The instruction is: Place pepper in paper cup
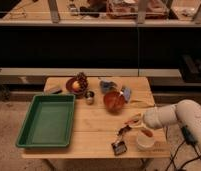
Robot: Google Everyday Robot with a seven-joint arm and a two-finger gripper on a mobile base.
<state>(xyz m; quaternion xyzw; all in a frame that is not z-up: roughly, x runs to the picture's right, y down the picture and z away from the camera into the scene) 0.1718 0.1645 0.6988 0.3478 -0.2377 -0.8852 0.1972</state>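
- The gripper (135, 121) is hovering just left of the paper cup (145, 141); its jaws are apart.
- The pepper (147, 133) is lying over the paper cup's rim.
- A reddish-brown bowl (114, 101) is sitting behind; a green tray (46, 121) is lying left.
- The wooden table (94, 131) is standing before dark shelving.
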